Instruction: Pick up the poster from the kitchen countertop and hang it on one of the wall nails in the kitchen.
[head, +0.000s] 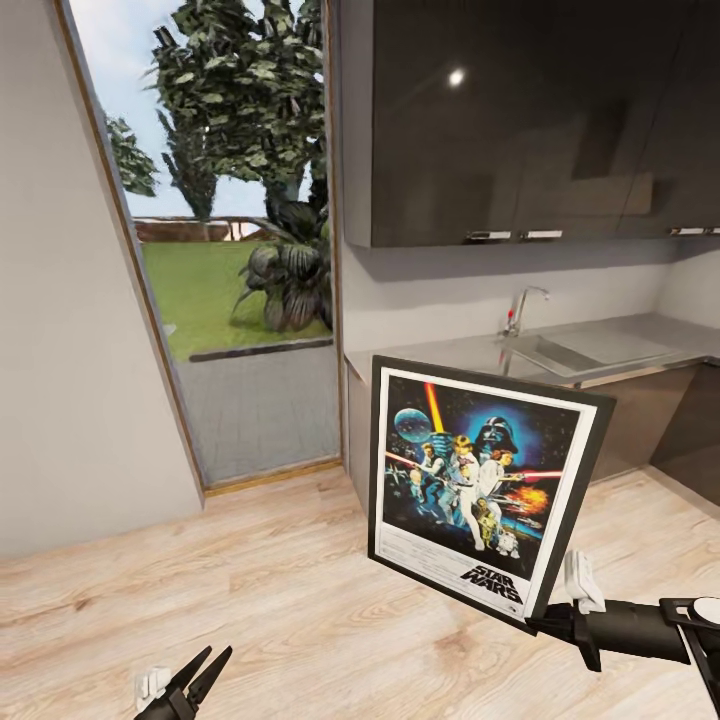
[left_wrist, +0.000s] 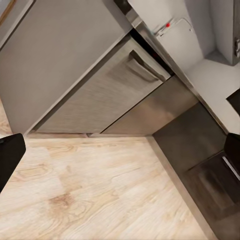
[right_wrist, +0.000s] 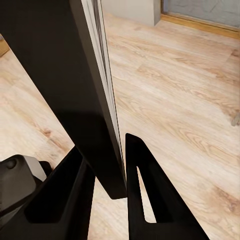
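Note:
The black-framed Star Wars poster (head: 480, 485) hangs upright and tilted in the air over the wooden floor, in front of the kitchen countertop (head: 470, 352). My right gripper (head: 545, 622) is shut on its lower right corner. In the right wrist view the frame's dark edge (right_wrist: 75, 85) runs between the two black fingers (right_wrist: 145, 200), pinched by my right gripper (right_wrist: 112, 187). My left gripper (head: 205, 670) is low at the left, open, holding nothing. The countertop's sink (head: 560, 352) and chrome tap (head: 520, 308) show behind the poster. No wall nail can be made out.
Dark glossy wall cabinets (head: 520, 120) hang over the countertop. A tall glass opening (head: 230, 230) onto a garden fills the left, beside a plain grey wall (head: 60, 350). The left wrist view looks at grey base cabinets (left_wrist: 115, 85) and wooden floor (left_wrist: 100, 190).

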